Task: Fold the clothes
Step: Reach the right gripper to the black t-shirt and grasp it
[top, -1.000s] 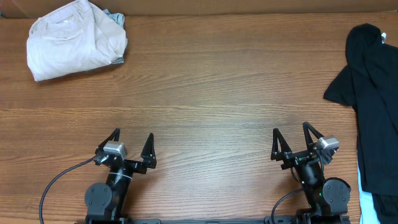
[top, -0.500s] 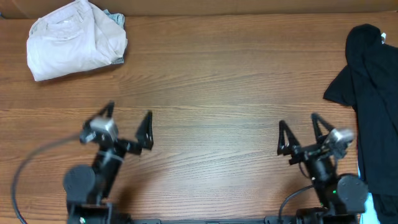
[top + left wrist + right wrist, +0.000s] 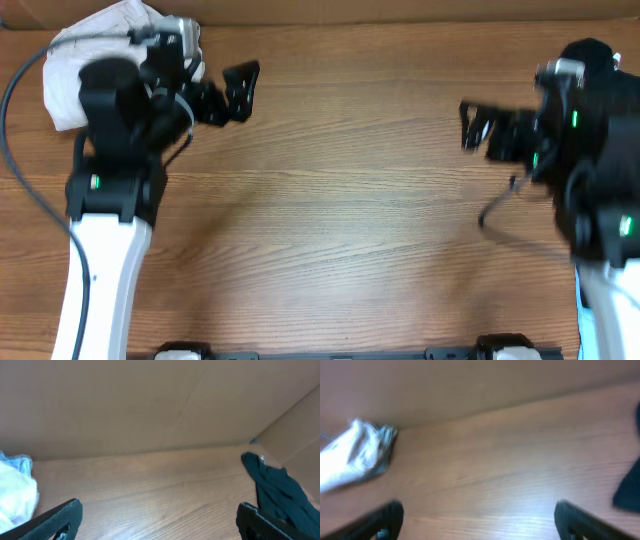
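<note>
Both arms have swung up from the table's near edge within the past second and now reach toward its far side. The left gripper [image 3: 215,78] has its two fingers spread wide with nothing between them, and it points toward the table's middle. It hangs just beside the one cream-white bundle [image 3: 62,88] at the far left corner. The left arm [image 3: 105,230], white below and black above, leans in from the near edge and covers part of that bundle. The right gripper [image 3: 482,130] is blurred from overhead, but its wrist view shows it parted and empty too. It faces back across the wooden table [image 3: 340,220] toward its twin. The right arm [image 3: 600,215] stands over the one heap of black clothes [image 3: 277,492] at the far right. That heap is so largely hidden that it cannot be told whether it holds one garment or several. In all there are two arms, two open claws, one pale bundle and one dark heap, and neither garment is gripped. A plain brown cardboard wall [image 3: 150,400] backs the table.
</note>
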Available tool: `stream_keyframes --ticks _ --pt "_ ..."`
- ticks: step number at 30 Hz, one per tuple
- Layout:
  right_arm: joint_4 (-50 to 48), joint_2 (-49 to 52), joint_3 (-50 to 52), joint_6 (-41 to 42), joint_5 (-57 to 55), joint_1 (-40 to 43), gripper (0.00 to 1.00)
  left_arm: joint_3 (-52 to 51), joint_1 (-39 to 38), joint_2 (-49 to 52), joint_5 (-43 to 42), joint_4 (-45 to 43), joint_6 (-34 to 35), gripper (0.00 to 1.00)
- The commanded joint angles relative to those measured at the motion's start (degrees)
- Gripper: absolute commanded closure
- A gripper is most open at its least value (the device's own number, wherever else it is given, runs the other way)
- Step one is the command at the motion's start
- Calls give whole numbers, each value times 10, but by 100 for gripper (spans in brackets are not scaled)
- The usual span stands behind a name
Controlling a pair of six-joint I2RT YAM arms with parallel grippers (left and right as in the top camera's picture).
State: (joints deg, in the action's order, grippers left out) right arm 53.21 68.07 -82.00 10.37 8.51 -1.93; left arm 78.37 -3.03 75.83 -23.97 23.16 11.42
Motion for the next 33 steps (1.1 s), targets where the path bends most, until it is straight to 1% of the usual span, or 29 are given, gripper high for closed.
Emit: stream_keyframes --ticks 1,4,9,14,18,20,22,24,33 --pt "68 118 -142 -47 -28 24 0 43 -4 67 -16 18 -11 0" --pt "89 192 -203 -46 -25 36 0 43 -3 108 -9 23 -12 0" --pt "71 261 -208 -43 -75 64 0 43 -3 175 -11 35 -11 0" --pt "78 340 -208 -9 -91 132 0 43 -4 226 -18 37 -11 0" --pt "85 389 -208 -7 -91 165 5 43 -4 254 -16 36 -12 0" --pt "87 417 -208 -7 -96 177 9 43 -4 269 -15 36 -12 0" --pt "87 443 -208 4 -117 183 11 43 -4 280 -16 36 -12 0" --pt "87 468 -208 6 -139 185 15 43 -4 292 -16 36 -11 0" --pt "81 547 -202 32 -212 185 20 43 -4 310 -10 36 -11 4"
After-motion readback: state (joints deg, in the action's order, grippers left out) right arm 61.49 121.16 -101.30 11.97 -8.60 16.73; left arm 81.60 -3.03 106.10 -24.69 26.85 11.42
